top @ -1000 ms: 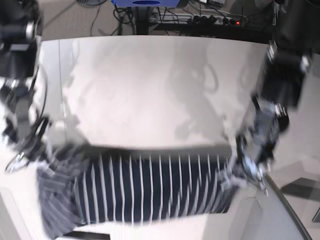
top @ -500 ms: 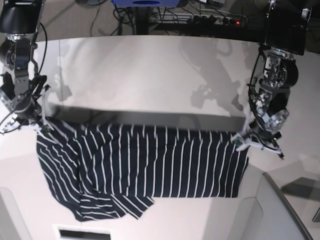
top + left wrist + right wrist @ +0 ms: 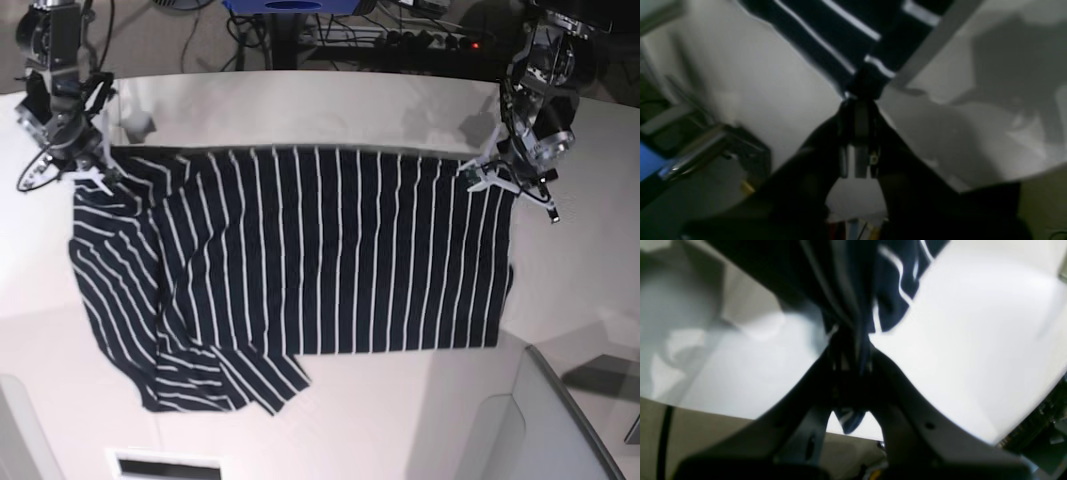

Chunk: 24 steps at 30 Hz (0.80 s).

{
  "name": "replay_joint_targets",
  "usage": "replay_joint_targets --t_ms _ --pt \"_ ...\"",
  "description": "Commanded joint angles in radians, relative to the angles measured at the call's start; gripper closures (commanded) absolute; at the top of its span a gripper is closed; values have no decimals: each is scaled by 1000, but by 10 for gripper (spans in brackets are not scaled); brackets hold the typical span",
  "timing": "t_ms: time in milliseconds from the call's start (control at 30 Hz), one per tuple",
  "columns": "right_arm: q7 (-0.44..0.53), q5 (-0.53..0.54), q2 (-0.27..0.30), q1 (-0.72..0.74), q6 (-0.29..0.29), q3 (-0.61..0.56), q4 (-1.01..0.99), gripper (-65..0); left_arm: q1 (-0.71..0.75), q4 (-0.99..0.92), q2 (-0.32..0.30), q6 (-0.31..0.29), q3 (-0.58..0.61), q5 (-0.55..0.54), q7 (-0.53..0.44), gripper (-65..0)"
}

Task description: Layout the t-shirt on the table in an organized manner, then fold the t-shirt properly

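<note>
Limp, light t-shirt (image 3: 300, 250) sags across the worktop (image 3: 300, 110), both jaws clenched on its far-edge corners.

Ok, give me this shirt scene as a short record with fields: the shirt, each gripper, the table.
t-shirt: dark with white stripes, spread on the table, near left corner in the base view rumpled
left gripper: shut on the t-shirt's far corner
right gripper: shut on the opposite far corner
table: white, bare strip beyond the shirt
fold: not yet started
</note>
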Motion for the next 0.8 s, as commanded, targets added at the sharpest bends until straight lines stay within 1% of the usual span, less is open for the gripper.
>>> replay_joint_targets --t_ms 0,133,233,333,400,433,500,533,567,600,667,700,733,767 --pt "-6 -14 19 4 -16 8 19 0 0 39 -15 20 -42 26 15 0" --pt "-8 -14 19 5 -16 6 22 0 -5 62 -8 20 -100 26 13 0" --pt "-5 -14 19 62 -16 -8 16 0 -71 32 -9 18 -87 27 13 0" --pt "-3 -14 25 176 -16 -49 -56 0 -201 -52 -4 18 -16 27 13 0" --pt "5 -10 27 302 -16 -71 -162 0 -327 -152 2 18 56 27 13 0" --pt "28 -10 27 377 -16 -75 -227 0 -407 -212 14 20 95 27 12 0" --pt "103 -16 27 535 -19 -57 -352 0 -596 -357 63 20 148 24 10 0" --pt "123 -17 27 605 -19 -43 -389 0 -683 -416 89 25 151 24 10 0" --pt "121 -23 30 673 -19 -22 -397 0 -771 -465 117 37 150 24 10 0" --pt "103 -48 42 734 -19 12 -377 0 -860 -497 140 52 145 21 12 0" --pt "49 -112 64 808 2 43 -271 0 -1005 -497 164 57 101 24 16 0" --pt "29 -131 74 825 38 47 -205 0 -1054 -482 167 55 81 26 24 0" --pt "2 -154 84 829 96 51 -134 0 -1100 -454 163 51 70 26 55 0" --pt "-38 -160 91 826 97 51 -62 0 -1136 -409 160 28 72 26 90 0"
